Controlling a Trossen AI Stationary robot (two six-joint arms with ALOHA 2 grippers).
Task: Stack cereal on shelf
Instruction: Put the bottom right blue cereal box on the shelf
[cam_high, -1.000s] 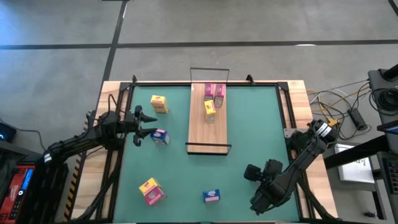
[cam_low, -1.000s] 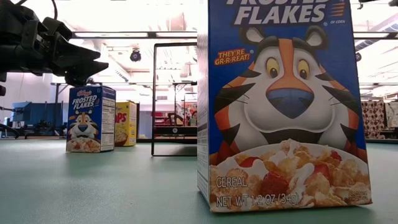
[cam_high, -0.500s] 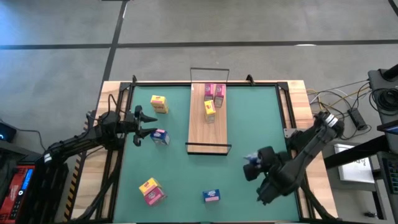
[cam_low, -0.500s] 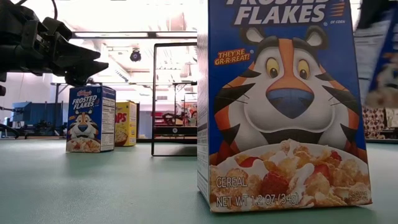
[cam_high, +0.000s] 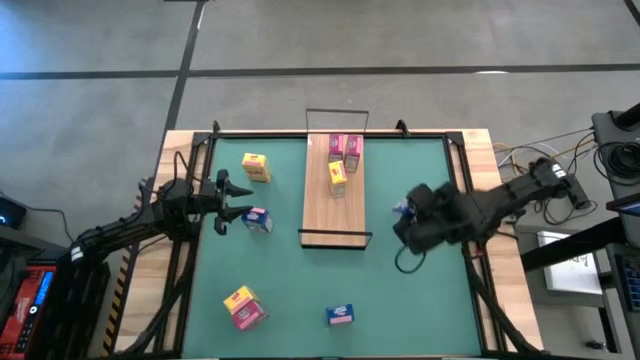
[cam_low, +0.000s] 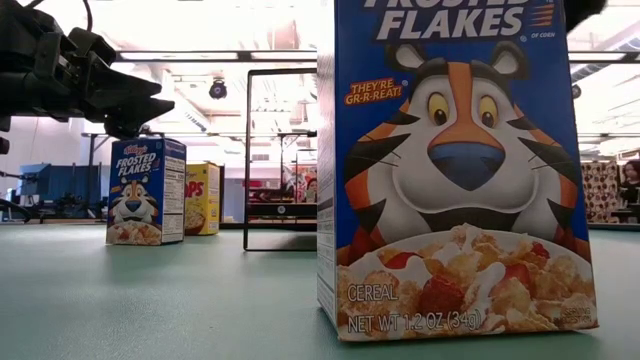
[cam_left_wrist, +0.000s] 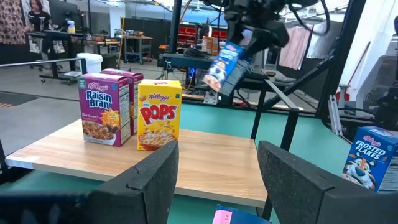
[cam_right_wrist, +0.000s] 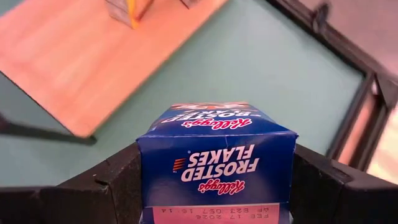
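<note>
Up above the green desk, my right tool grips a blue Frosted Flakes box between its fingers, just right of the shelf. My left tool hangs part-open and empty beside another blue box. Two pink boxes and a yellow one stand on the shelf.

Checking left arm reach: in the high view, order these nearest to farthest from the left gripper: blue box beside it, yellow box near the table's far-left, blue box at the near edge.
From the left gripper:
1. Blue box, right beside it.
2. Yellow box, toward the far edge.
3. Blue box at the near edge, across toward the middle.
</note>
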